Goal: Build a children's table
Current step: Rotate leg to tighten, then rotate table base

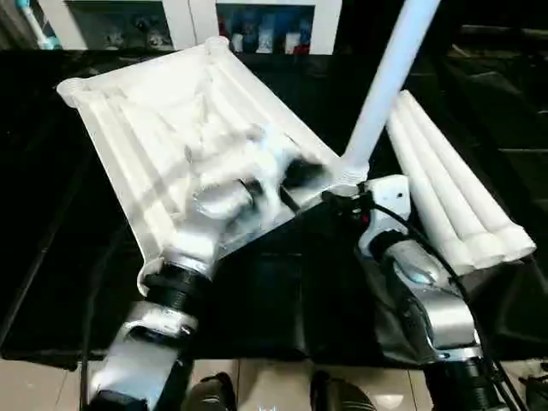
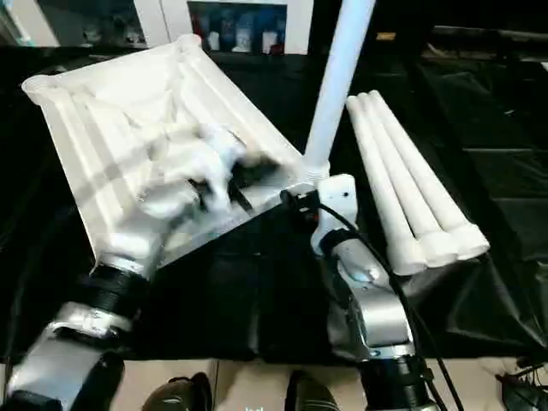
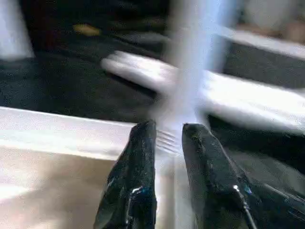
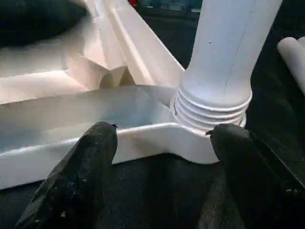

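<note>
The children's table top [image 1: 145, 128] lies upside down on black cloth, its ribbed underside up. One white leg [image 1: 387, 77] stands upright in the top's near right corner socket [image 4: 209, 112], with its thread showing above the socket. Three more legs [image 1: 445, 188] lie side by side to the right. My left gripper [image 3: 169, 126] hovers over the top just left of the standing leg, blurred, its fingers a narrow gap apart with nothing between them. My right gripper [image 4: 162, 129] is open just in front of that corner, its right finger in front of the socket and its left one well left of it, touching nothing.
A black cloth [image 1: 257, 300] covers the work surface, whose front edge runs just above the floor tiles [image 1: 274, 377]. A white glass-door cabinet [image 1: 193, 21] stands behind the table top.
</note>
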`<state>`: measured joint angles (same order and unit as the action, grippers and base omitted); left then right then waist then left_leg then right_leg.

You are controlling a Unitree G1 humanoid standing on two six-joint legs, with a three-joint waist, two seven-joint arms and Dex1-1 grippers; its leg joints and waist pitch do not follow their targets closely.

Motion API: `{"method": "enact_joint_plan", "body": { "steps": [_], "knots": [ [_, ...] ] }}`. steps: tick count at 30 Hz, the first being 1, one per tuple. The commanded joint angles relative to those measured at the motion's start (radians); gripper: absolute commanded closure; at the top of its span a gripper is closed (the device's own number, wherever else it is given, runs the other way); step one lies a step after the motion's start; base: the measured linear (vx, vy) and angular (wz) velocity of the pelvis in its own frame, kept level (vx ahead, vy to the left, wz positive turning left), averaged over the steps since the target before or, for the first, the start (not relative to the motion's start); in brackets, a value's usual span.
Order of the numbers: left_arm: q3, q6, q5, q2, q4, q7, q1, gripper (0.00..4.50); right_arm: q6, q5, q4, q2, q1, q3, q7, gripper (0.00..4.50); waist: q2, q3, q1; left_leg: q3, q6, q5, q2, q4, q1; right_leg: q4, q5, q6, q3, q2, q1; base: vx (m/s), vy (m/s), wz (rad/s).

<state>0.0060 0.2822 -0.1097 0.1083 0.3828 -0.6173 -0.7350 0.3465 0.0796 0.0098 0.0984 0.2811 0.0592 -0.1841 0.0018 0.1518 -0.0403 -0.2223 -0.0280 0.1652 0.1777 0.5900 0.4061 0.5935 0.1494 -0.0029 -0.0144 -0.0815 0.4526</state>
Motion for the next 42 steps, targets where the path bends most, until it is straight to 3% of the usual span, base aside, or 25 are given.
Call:
{"method": "enact_joint_plan", "body": {
  "steps": [1,3,6,8,9,10,12,16,21,23,26,29,33,37,42],
  "knots": [
    [0.084,0.054,0.005,0.077,-0.084,0.069,-0.006,3.09,0.04,-0.023,0.01,0.008,0.002,0.033,-0.021,1.02,-0.01,-0.106,-0.005,0.028,0.078,0.177,0.042,-0.063,-0.028,-0.054,0.191,-0.253,0.025,-0.047,-0.072,0.0,0.0,0.0],
    [0.121,0.089,0.053,0.163,-0.132,0.1,0.015,2.95,0.047,-0.029,0.024,0.006,0.006,0.04,-0.03,1.02,-0.01,-0.106,0.004,0.031,0.044,0.194,0.04,-0.065,-0.027,-0.055,0.244,-0.208,0.025,-0.045,-0.07,0.0,0.0,0.0],
    [0.143,0.099,0.116,0.243,-0.153,0.136,0.038,2.74,0.046,-0.028,0.037,0.003,0.014,0.042,-0.028,1.02,-0.004,-0.106,0.002,0.031,0.022,0.19,0.04,-0.066,-0.035,-0.054,0.239,-0.183,0.028,-0.04,-0.061,0.0,0.0,0.0],
    [0.156,0.094,0.154,0.283,-0.151,0.162,0.048,2.56,0.047,-0.029,0.044,0.002,0.018,0.043,-0.028,1.02,-0.003,-0.109,-0.002,0.03,0.019,0.18,0.039,-0.064,-0.037,-0.052,0.216,-0.183,0.028,-0.039,-0.058,0.0,0.0,0.0],
    [0.177,0.086,0.204,0.342,-0.144,0.213,0.065,2.52,0.047,-0.029,0.056,0.002,0.026,0.048,-0.027,1.02,-0.003,-0.11,-0.007,0.029,0.023,0.162,0.041,-0.063,-0.039,-0.046,0.163,-0.19,0.028,-0.035,-0.055,0.0,0.0,0.0],
    [0.198,0.087,0.233,0.389,-0.117,0.266,0.08,2.48,0.05,-0.026,0.069,0.0,0.034,0.05,-0.03,1.02,-0.003,-0.113,-0.007,0.032,0.025,0.143,0.038,-0.063,-0.032,-0.037,0.13,-0.19,0.026,-0.035,-0.061,0.0,0.0,0.0],
    [0.218,0.085,0.281,0.467,-0.059,0.338,0.108,2.27,0.054,-0.029,0.094,-0.001,0.048,0.056,-0.031,1.02,-0.001,-0.112,-0.005,0.032,0.023,0.145,0.035,-0.063,-0.033,-0.037,0.125,-0.184,0.026,-0.034,-0.059,0.0,0.0,0.0],
    [0.206,0.116,0.301,0.544,-0.005,0.344,0.178,1.96,0.042,-0.039,0.139,-0.003,0.075,0.061,-0.038,1.02,0.002,-0.114,-0.006,0.033,0.006,0.156,0.035,-0.063,-0.039,-0.037,0.108,-0.2,0.027,-0.036,-0.057,0.0,0.0,0.0],
    [0.176,0.151,0.331,0.57,0.01,0.287,0.244,1.51,0.03,-0.037,0.18,-0.007,0.108,0.048,-0.035,1.02,0.004,-0.112,-0.018,0.032,-0.011,0.204,0.037,-0.067,-0.043,-0.041,0.149,-0.209,0.028,-0.037,-0.051,0.0,0.0,0.0],
    [0.166,0.153,0.325,0.571,0.011,0.27,0.252,1.34,0.027,-0.035,0.187,-0.006,0.113,0.049,-0.035,1.02,0.005,-0.113,-0.02,0.033,-0.017,0.211,0.037,-0.068,-0.043,-0.041,0.152,-0.206,0.029,-0.038,-0.051,0.0,0.0,0.0],
    [0.09,0.198,0.261,0.57,-0.033,0.105,0.298,1.07,0.007,-0.036,0.223,-0.005,0.133,0.052,-0.046,1.02,0.005,-0.114,-0.023,0.037,-0.032,0.236,0.037,-0.07,-0.044,-0.041,0.158,-0.208,0.029,-0.042,-0.051,0.0,0.0,0.0],
    [0.047,0.205,0.236,0.582,-0.08,0.029,0.324,0.91,-0.009,-0.042,0.256,-0.006,0.15,0.053,-0.052,1.02,0.003,-0.113,-0.02,0.038,-0.039,0.266,0.037,-0.072,-0.041,-0.044,0.183,-0.206,0.03,-0.042,-0.051,0.0,0.0,0.0],
    [0.045,0.258,0.199,0.581,-0.157,-0.014,0.334,0.52,-0.016,-0.041,0.275,-0.007,0.166,0.052,-0.058,1.02,0.002,-0.111,-0.018,0.039,-0.041,0.279,0.037,-0.071,-0.04,-0.045,0.202,-0.203,0.031,-0.042,-0.054,0.0,0.0,0.0],
    [-0.005,0.295,0.141,0.617,-0.263,-0.163,0.375,0.16,-0.026,-0.044,0.296,0.0,0.178,0.068,-0.086,1.02,0.002,-0.111,-0.019,0.042,-0.042,0.275,0.037,-0.071,-0.04,-0.045,0.214,-0.2,0.031,-0.039,-0.052,0.0,0.0,0.0],
    [-0.023,0.331,0.07,0.631,-0.365,-0.253,0.4,0.03,-0.044,-0.046,0.33,0.003,0.191,0.077,-0.104,1.02,0.003,-0.11,-0.018,0.041,-0.048,0.278,0.037,-0.072,-0.041,-0.04,0.204,-0.211,0.03,-0.037,-0.052,0.0,0.0,0.0]
  ]
}}
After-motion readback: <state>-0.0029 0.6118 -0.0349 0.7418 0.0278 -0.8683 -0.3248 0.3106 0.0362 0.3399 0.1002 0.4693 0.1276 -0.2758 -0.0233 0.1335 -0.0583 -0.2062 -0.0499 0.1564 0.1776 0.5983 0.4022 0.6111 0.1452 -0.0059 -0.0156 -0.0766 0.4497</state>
